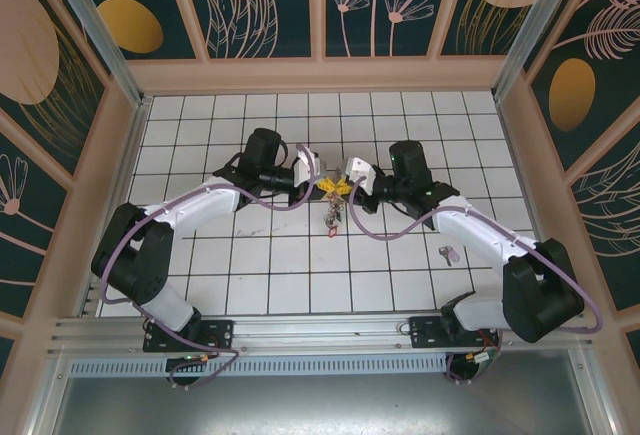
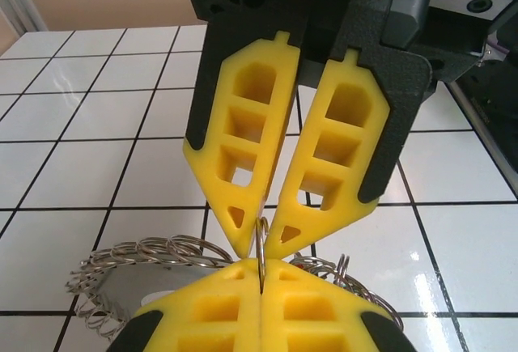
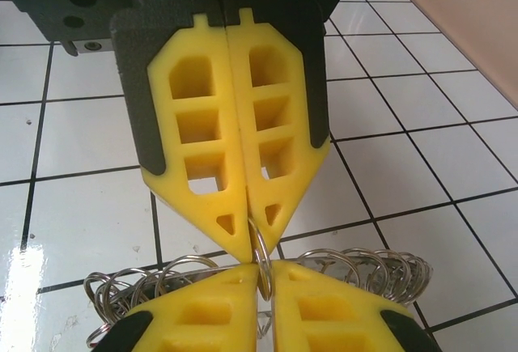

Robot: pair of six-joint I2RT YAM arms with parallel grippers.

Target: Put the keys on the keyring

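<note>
From above, the left hand [image 1: 327, 187] and right hand [image 1: 344, 187] meet tip to tip over the tiled surface [image 1: 260, 265], with a bunch of keys [image 1: 331, 221] dangling beneath them. One loose key [image 1: 448, 253] lies apart by the right arm, so I'd judge the threading unfinished.

The left wrist view adds the grip. The left hand is pressed together on the keyring [image 2: 261, 235], a thin wire, with small split rings [image 2: 154, 253] below.

In the right wrist view the right hand's fingers [image 3: 324, 311] stand slightly parted about that wire; whether they bite, I cannot tell.
</note>
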